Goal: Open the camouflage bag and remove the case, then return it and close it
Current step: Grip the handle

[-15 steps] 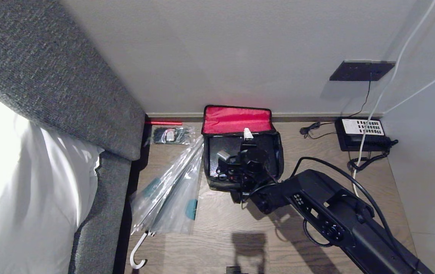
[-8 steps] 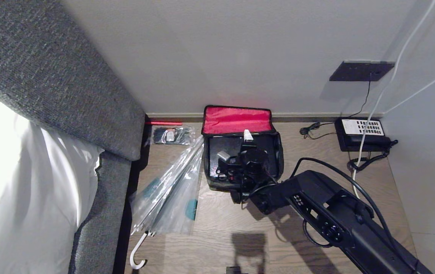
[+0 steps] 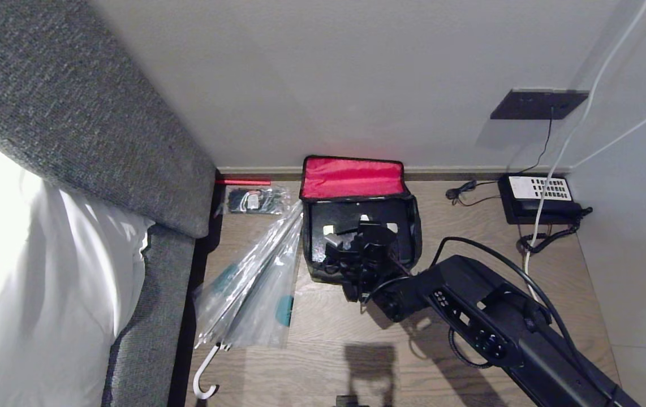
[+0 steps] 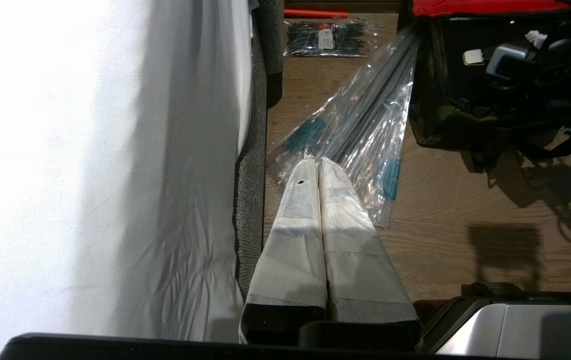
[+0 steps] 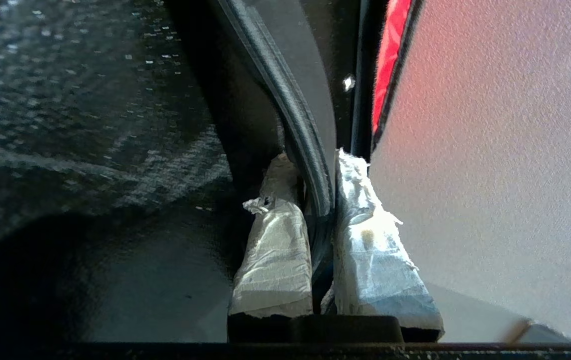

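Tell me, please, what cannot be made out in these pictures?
- Bag contents, head view: the right gripper and wrist cover most of the inside.
- What the right fingers pinch, right wrist view: a dark curved edge, otherwise unidentifiable.
- Left gripper, head view: outside the frame.

Black right arm [image 3: 492,328] trailing a black cable, its jaws padded with frayed white tape.

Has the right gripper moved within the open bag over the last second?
Yes. The right gripper has dipped deeper into the camouflage bag, away from its red lid, and closed on a dark edge.
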